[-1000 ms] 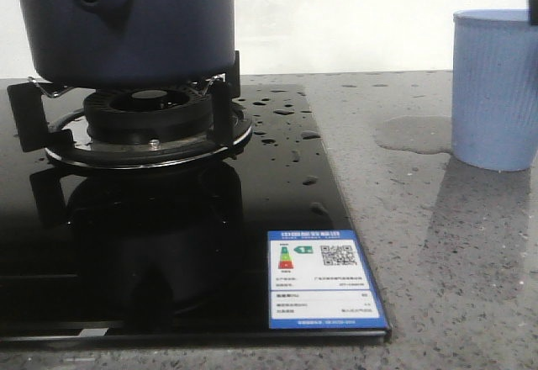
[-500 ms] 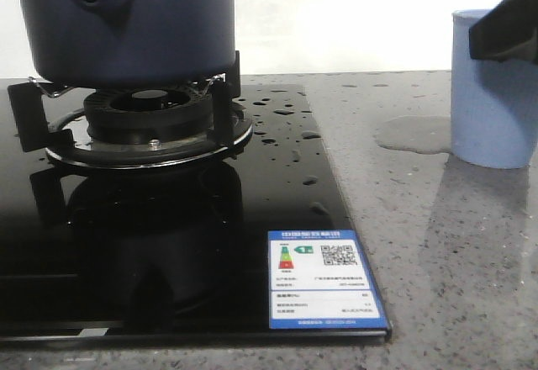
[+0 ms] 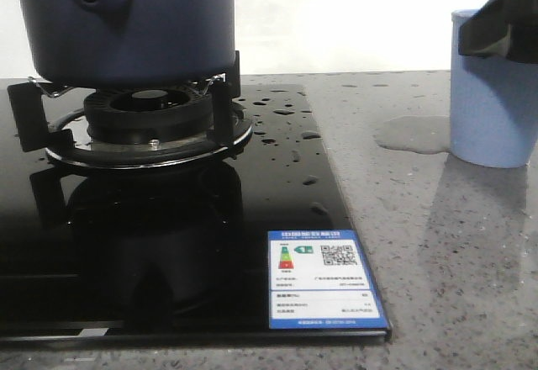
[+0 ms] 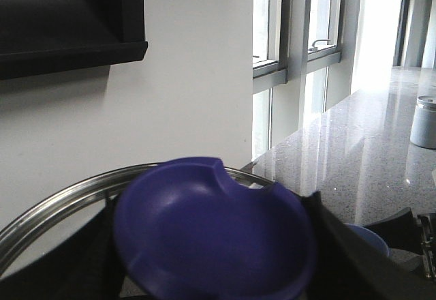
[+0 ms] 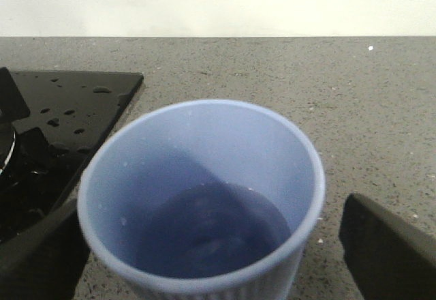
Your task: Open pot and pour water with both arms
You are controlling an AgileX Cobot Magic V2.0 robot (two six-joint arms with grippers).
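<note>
Big black glass gas hob (image 3: 168,244) fills the left of the front view, w/ water drops scattered on it and a grey speckled stone counter (image 3: 445,261) alongside. On the burner's trivet sits the large round dark navy-blue pot (image 3: 126,21), matte straight sides, stubby hollow tube handle pointing toward the camera. Its top is cut off in the front view, so can't confirm from there whether the lid is on.

Left wrist view: a round dark-blue dished knob (image 4: 211,228) sits right up close, w/ a curved metal rim (image 4: 61,208) behind it — prob the pot lid. Left gripper (image 4: 211,273) is around that knob, dark fingers either side; whether it's actually pinching, can't tell.

Over on the right, the light blue ribbed plastic cup (image 5: 204,198) stands on the counter beside a puddle (image 3: 412,134), some water in the bottom. Right gripper (image 5: 204,259) straddles it, jaws spread wide, one finger each side, neither clearly touching the wall yet.

Step in hand, as I read it: lid side handled by the left arm, right arm setting up its grasp on the cup. Next move calls for closing squarely on the ribbed wall, firm but not crushing, then lifting level so nothing slops before the pour into the pot.
</note>
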